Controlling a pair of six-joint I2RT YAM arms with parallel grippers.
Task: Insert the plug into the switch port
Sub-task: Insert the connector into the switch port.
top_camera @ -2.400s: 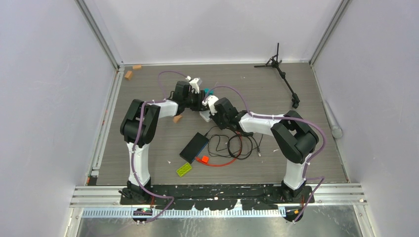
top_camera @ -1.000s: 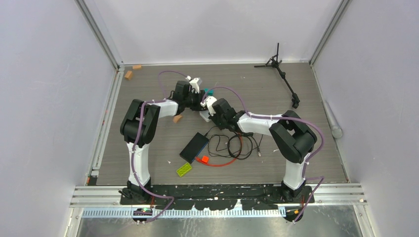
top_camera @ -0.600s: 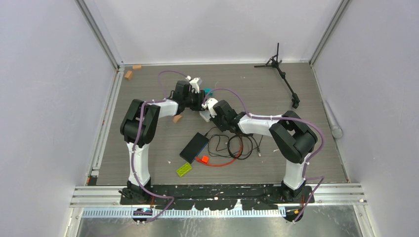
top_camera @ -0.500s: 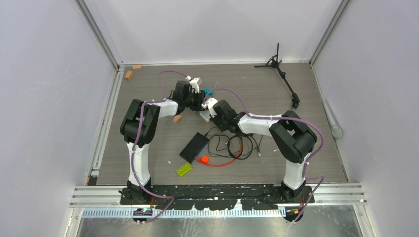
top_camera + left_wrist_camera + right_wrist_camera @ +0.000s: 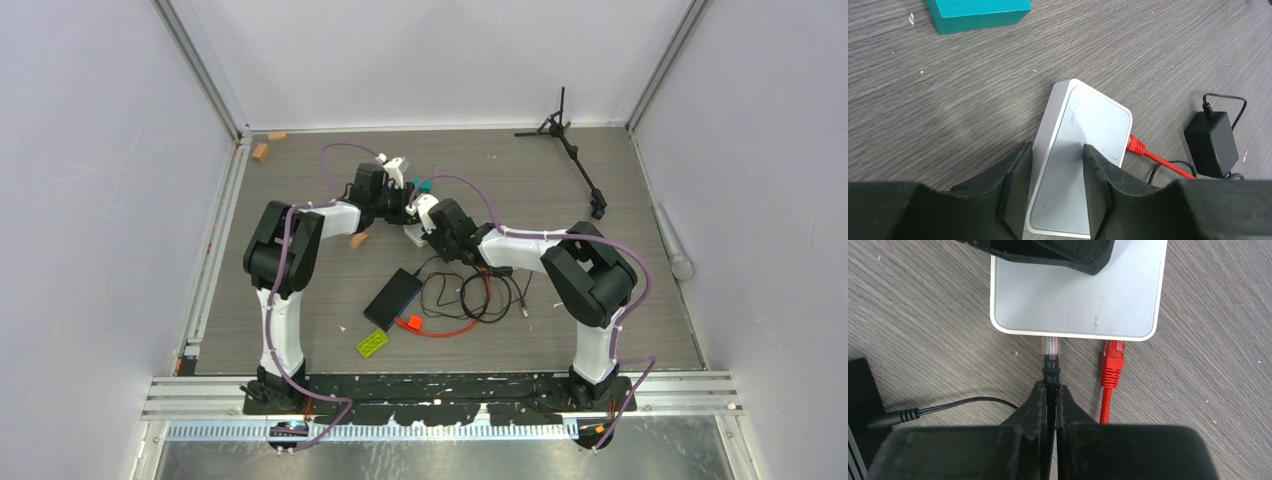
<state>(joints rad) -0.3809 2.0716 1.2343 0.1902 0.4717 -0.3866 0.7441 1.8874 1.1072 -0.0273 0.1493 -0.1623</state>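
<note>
The white switch (image 5: 1073, 295) is held tilted up off the table and also shows in the left wrist view (image 5: 1088, 130). My left gripper (image 5: 1057, 150) is closed on its near end, one finger against its underside and the other on its top. A red plug (image 5: 1112, 362) on the red cable sits at the switch's port edge, its tip in a port. My right gripper (image 5: 1050, 387) is shut on a black-booted cable whose clear plug (image 5: 1050, 347) touches the same edge, left of the red plug. In the top view both grippers meet at the switch (image 5: 413, 234).
A black power brick (image 5: 392, 297) with looped black wires and the red cable (image 5: 450, 330) lies in front of the switch. A teal block (image 5: 978, 12) sits behind it. A green brick (image 5: 373, 343), an orange piece (image 5: 410, 323), wooden blocks (image 5: 260, 151) and a black tripod (image 5: 570, 150) lie around.
My right gripper has crept slightly left toward the switch with the black-booted cable. The left arm and the switch have stayed put.
</note>
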